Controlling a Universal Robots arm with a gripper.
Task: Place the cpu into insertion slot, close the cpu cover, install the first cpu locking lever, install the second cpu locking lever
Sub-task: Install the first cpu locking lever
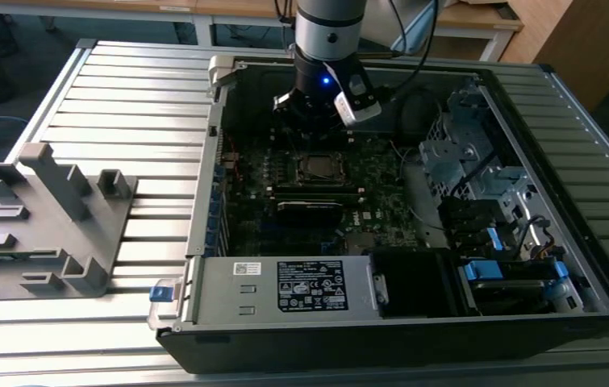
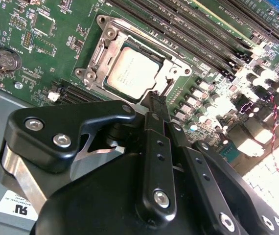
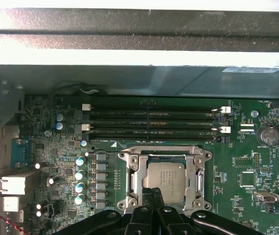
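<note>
One cpu (image 3: pixel 165 181) lies seated in the insertion slot (image 1: pixel 319 168), framed by the lowered cpu cover (image 3: pixel 134 176), directly ahead of the gripper (image 3: pixel 152 192). Its jaws are drawn together and empty, at the cover's near edge; contact cannot be told.

A small, flat, square cpu (image 3: pixel 165 182) with a dull grey metal top sits level in the square, silver-rimmed insertion slot (image 3: pixel 161 150), mid-board in the exterior view. The thin silver windowed cpu cover (image 3: pixel 135 178) lies folded flat over it, framing the chip's top.
</note>
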